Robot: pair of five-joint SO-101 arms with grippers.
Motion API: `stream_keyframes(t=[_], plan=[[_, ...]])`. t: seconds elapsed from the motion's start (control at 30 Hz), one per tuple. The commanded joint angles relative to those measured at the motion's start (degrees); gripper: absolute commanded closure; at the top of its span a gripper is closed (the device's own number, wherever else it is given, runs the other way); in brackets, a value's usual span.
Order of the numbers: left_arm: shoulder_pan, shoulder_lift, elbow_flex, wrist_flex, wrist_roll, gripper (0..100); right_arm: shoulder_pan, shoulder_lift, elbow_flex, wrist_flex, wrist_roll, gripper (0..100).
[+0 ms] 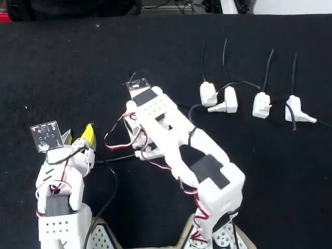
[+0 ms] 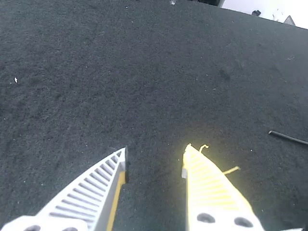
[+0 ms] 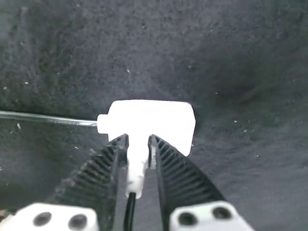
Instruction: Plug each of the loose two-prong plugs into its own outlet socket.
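My right gripper (image 3: 138, 142) is shut on the narrow neck of a white plug (image 3: 149, 120). A wide white outlet socket lies just past the fingertips on the black cloth, and the plug's black cable (image 3: 128, 214) runs back between the fingers. In the high view the right arm (image 1: 171, 135) stretches toward the table's middle, with its fingers hidden beneath it. Near the front left corner my left gripper (image 1: 78, 137) (image 2: 154, 154) stands open over bare cloth, holding nothing. Several white plug and socket pieces (image 1: 208, 93) (image 1: 261, 105) lie in a row at the right.
Black cables (image 1: 267, 65) trail from the white pieces toward the table's back edge. Another dark cable (image 1: 111, 187) runs between the two arm bases, and a cable end (image 2: 288, 138) lies off to one side of my left gripper. A thin wire (image 3: 48, 118) lies beside the held plug.
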Motion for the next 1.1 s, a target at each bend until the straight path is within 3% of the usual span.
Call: stream_keyframes(t=[0.0,0.13,0.2,0.43,0.63,0.83,0.93,1.07], plan=[[-0.57,-0.44,-1.27,-1.14,0.0,80,1.14,-5.93,-1.45,0.35,3.87,90.5],[-0.57,-0.44,-1.27,-1.14,0.0,80,1.05,-9.01,-2.77,2.29,6.68,73.7],[-0.57,-0.44,-1.27,-1.05,0.0,80,1.05,-10.68,-4.0,2.2,9.93,69.9],[-0.57,-0.44,-1.01,-1.14,-0.09,80,1.23,-20.53,-14.11,10.55,27.6,72.7],[-0.57,-0.44,-0.84,-1.14,-0.18,80,2.29,-33.71,-19.03,18.29,50.64,72.8],[-0.57,-0.44,-0.84,-1.14,-0.18,80,11.69,-40.57,-13.67,18.02,61.8,73.0],[-3.21,-0.44,-1.36,-1.05,0.0,80,16.7,-41.19,-5.58,17.76,71.56,72.7],[-7.6,-0.44,-2.77,-0.79,0.09,80,16.53,-39.34,11.74,6.86,78.95,72.7]])
